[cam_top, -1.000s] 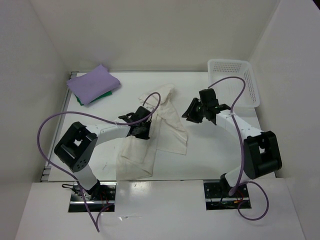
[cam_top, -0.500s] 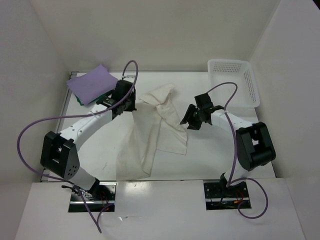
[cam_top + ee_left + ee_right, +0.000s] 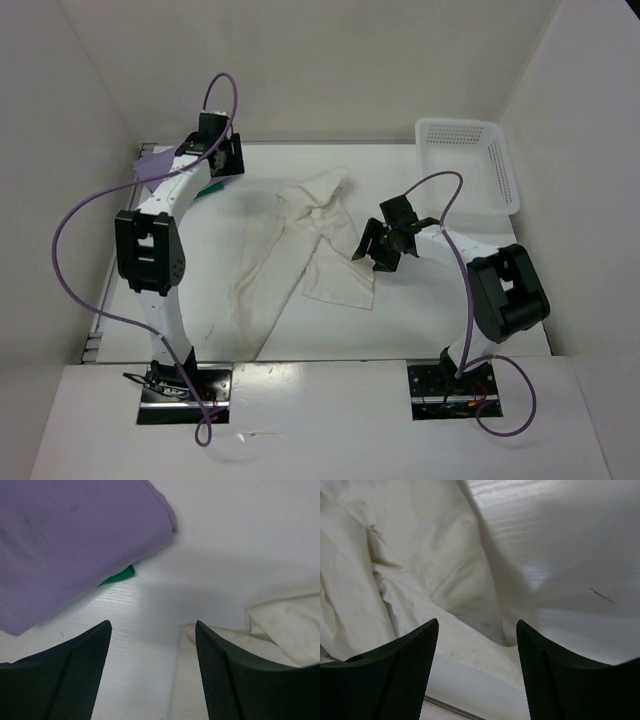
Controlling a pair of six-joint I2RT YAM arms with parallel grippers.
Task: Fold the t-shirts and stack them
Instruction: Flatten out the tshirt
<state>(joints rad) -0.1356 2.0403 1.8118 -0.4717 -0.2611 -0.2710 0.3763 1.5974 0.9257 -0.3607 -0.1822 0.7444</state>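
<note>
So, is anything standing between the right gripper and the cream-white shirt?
Nothing visible does. The right gripper, open, is at the right edge of the cream-white shirt, and its wrist view shows only that cloth and the table ahead.

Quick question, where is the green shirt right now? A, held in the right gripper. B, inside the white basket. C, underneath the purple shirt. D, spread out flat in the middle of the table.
C: in the left wrist view only a small edge of the green shirt peeks out from beneath the folded purple shirt lying on top of it.
</note>
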